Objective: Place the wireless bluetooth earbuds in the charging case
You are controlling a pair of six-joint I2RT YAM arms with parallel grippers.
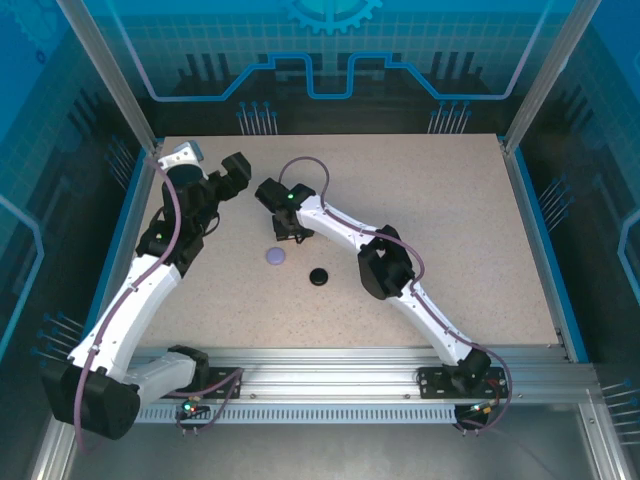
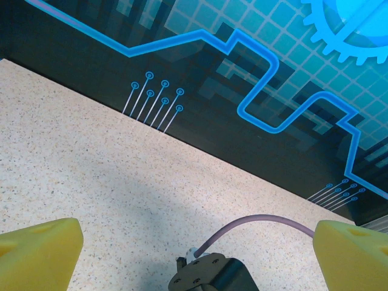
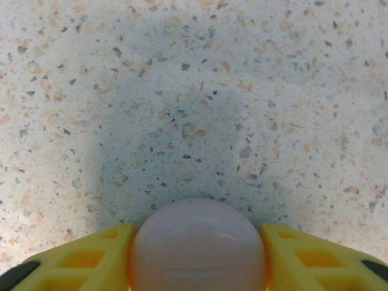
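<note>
Right gripper [image 3: 197,251]: both yellow fingers [image 3: 103,257] pressed against the sides of a pale pink case [image 3: 197,239], round and closed, held between them low over the speckled table [image 3: 194,91]. In the top view, the lavender case [image 1: 274,257] lies on the table just beside this gripper, on its side nearer the arm bases. The black case [image 1: 319,276] lies a little farther that way, apart from both. Left gripper [image 2: 197,254]: jaws wide, nothing between them, raised clear of the table, with the right arm's cable [image 2: 260,221] ahead of it.

On the table [image 1: 450,200], the left case [image 1: 274,257] lies near the right case [image 1: 319,276], not touching.
</note>
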